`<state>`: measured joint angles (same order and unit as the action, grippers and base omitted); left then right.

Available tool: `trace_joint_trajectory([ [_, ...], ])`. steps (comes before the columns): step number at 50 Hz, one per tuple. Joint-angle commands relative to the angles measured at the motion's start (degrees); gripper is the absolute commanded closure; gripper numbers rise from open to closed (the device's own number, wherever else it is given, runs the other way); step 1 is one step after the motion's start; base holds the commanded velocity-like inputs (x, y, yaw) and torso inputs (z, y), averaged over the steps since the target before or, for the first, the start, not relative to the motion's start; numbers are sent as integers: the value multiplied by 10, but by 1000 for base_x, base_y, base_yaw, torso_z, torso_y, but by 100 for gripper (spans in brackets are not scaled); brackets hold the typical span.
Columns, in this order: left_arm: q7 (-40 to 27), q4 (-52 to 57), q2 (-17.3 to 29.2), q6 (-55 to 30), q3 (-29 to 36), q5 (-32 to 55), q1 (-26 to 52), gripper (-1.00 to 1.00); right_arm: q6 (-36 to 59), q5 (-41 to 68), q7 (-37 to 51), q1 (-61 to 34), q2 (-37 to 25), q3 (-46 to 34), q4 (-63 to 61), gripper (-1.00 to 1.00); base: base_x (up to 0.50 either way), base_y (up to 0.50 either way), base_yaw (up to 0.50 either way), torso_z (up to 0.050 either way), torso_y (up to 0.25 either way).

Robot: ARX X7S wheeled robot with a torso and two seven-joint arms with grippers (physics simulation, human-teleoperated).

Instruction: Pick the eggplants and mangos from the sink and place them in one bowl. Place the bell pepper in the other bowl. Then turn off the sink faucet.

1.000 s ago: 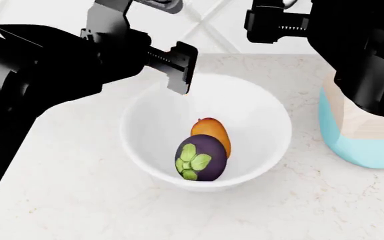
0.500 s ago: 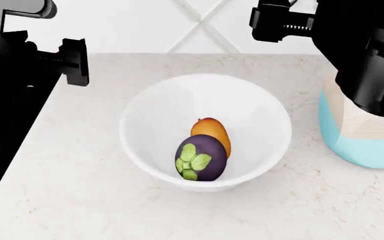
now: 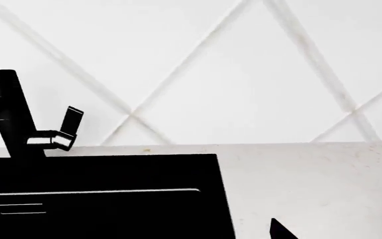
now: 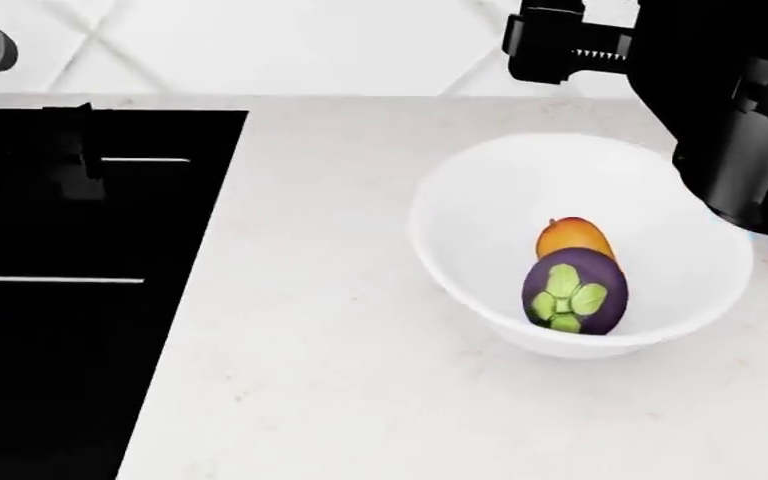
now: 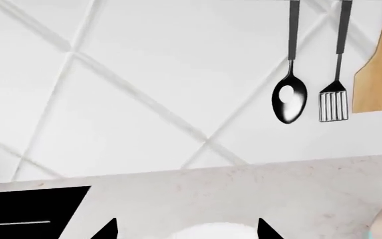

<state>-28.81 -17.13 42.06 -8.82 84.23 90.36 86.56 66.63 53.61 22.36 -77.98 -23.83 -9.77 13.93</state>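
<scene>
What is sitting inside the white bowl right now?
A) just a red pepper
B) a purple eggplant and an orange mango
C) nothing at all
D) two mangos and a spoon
B: in the head view the white bowl holds a purple eggplant with a green leafy cap, and an orange mango right behind it.

Glossy white bowl point(image 4: 464, 260) on speckled stone counter point(image 4: 317, 380).
</scene>
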Motion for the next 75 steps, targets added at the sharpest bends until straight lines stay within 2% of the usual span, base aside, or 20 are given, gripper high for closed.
trace_joint_trajectory([
  [1,0,16,10,15,-8,3,-5,-100,3,2,9,1,5,10,1,-100,-335,500,0,0,0],
  [7,1,18,11,19,-7,2,-14,-100,25,-4,-4,-13,-4,-19,6,-100,-357,500,0,0,0],
  [8,2,20,12,19,-7,2,-16,-100,22,6,-6,11,-8,-11,-15,-100,-355,500,0,0,0],
  [9,1,21,12,20,-7,2,-18,-100,-64,5,-34,97,-63,27,-100,-100,-367,500,0,0,0],
  [10,0,24,12,20,-7,2,-19,-100,-102,4,-37,183,-66,32,-186,-100,-359,496,0,0,0],
  [12,0,30,16,21,-8,2,-20,-100,-112,9,-32,339,-62,39,-238,-100,-361,500,0,0,0],
  [13,-3,36,18,23,-8,3,-22,-100,-113,11,-29,344,-60,40,-247,-100,-363,500,0,0,0],
  [21,-9,64,28,30,-10,1,-32,-100,-134,-25,-39,328,-57,3,-268,-100,-293,459,0,0,0],
  [29,-1,57,29,33,-10,0,-38,-100,-152,-52,-56,292,-54,-15,-240,-100,-7,54,0,0,0],
  [39,-1,51,26,44,-11,2,-55,-100,-178,-76,-81,292,-55,-34,-208,-100,65,153,0,0,0],
  [56,-12,75,45,58,-15,1,-77,-100,-170,-61,-68,298,-53,-23,-217,-100,81,469,0,0,0],
  [75,-12,73,39,56,-13,-2,-82,-100,-197,-69,-76,311,-51,-19,-198,-100,42,487,0,0,0],
])
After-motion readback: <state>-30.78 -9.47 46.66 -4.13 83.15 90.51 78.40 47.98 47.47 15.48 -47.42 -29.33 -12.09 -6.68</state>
